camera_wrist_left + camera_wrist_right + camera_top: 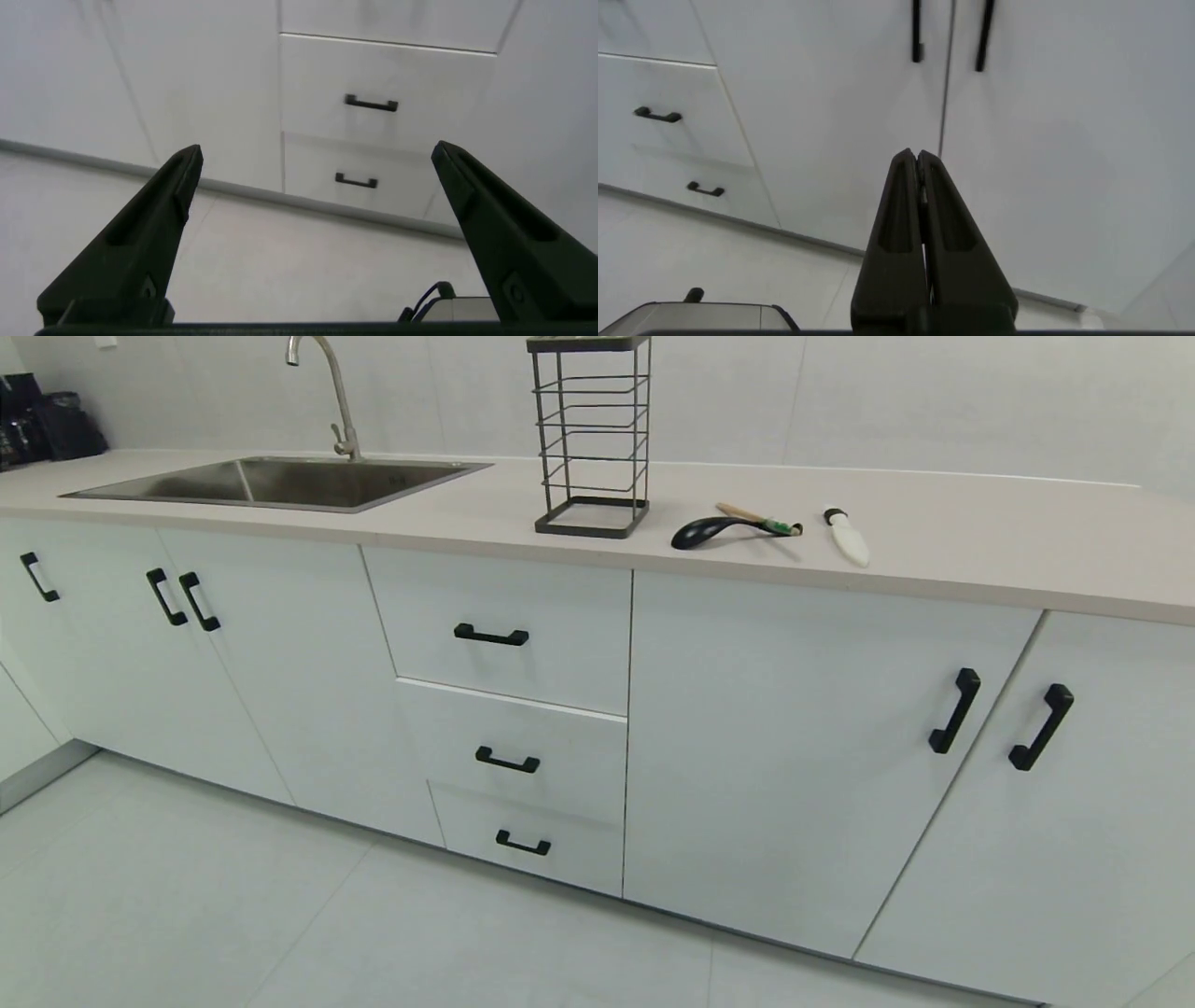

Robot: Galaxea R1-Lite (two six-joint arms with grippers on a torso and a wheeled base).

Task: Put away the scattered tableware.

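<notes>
**Tableware on the counter, my grippers low by the cabinets**

My left gripper is spread wide, facing the drawers. My right gripper is pressed closed on nothing, before the cabinet doors. The black spoon, wooden-handled utensil and white knife lie on the counter, beside the wire rack.
</notes>
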